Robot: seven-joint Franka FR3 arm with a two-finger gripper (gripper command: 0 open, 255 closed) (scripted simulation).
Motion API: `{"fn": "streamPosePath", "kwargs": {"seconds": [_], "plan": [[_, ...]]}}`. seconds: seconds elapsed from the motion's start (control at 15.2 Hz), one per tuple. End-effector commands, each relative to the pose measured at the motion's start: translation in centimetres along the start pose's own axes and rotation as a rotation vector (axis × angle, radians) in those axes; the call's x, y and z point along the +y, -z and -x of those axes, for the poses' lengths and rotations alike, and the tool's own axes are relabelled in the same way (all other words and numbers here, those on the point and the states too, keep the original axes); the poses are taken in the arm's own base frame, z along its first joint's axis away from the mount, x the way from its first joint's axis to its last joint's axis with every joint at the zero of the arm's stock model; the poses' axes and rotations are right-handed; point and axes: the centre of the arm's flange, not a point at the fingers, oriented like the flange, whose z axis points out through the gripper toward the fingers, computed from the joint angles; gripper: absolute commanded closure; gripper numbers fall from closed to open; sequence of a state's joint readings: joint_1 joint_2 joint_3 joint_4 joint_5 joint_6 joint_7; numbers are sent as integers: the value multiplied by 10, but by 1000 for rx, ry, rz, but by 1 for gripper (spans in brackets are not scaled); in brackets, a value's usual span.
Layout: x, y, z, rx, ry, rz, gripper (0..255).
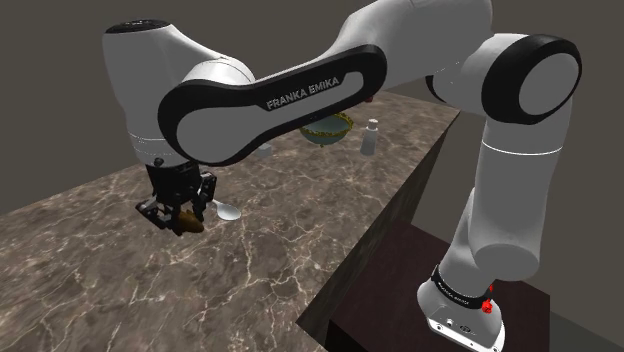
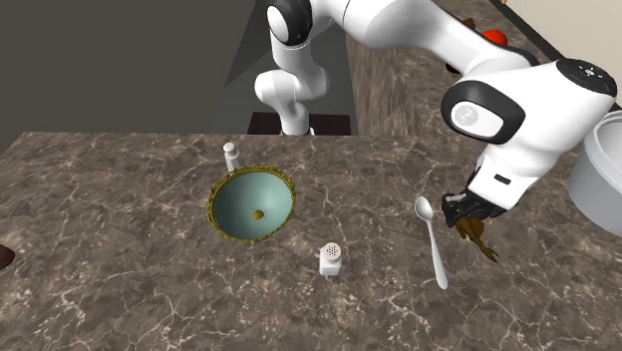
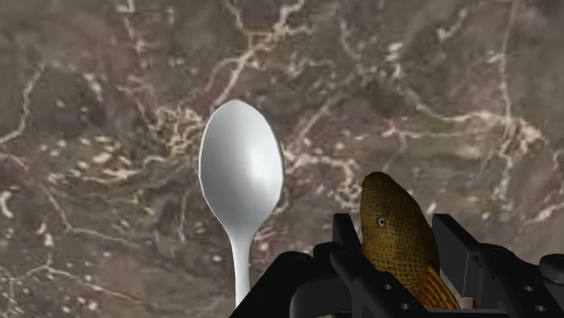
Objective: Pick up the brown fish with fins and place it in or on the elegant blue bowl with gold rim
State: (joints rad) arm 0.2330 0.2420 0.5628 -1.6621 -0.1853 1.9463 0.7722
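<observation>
The brown spotted fish [image 3: 395, 237] is clasped between my two black fingers, its head sticking out past the fingertips. My gripper [image 1: 180, 212] hangs a little above the marble counter with the fish [image 1: 188, 224] in it, shut on it. In the second exterior view the gripper [image 2: 468, 221] holds the fish [image 2: 478, 237] at the view's right, its tail hanging down. The pale blue bowl with a gold rim [image 2: 252, 204] sits well off toward that view's left; in the shoulder view the bowl [image 1: 327, 130] is partly hidden behind my arm.
A white spoon [image 3: 240, 173] lies on the counter right beside the gripper, spoon [image 2: 434, 239]. A white shaker [image 2: 331, 259] stands in front of the bowl and another [image 2: 231, 157] behind it. A grey round container [image 2: 598, 179] sits at the second exterior view's right edge. The marble counter [image 1: 270, 250] ends near the stand.
</observation>
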Motion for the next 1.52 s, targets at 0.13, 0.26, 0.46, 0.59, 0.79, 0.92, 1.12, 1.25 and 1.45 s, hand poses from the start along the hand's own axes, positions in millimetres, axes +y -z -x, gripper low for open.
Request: {"fn": "streamPosePath", "kwargs": {"seconds": [0.13,0.26,0.46,0.59,0.79,0.92,1.12,1.25,1.45], "plan": [[0,-1,1,-2,0,1,255],[0,-1,0,-2,0,1,255],[0,4,0,-2,0,1,255],[0,14,-1,-2,0,1,255],[-1,30,-3,-2,0,1,255],[-1,41,-4,-2,0,1,255],[-1,57,-5,-2,0,1,255],[-1,67,-6,-2,0,1,255],[-2,83,-8,-2,0,1,255]]}}
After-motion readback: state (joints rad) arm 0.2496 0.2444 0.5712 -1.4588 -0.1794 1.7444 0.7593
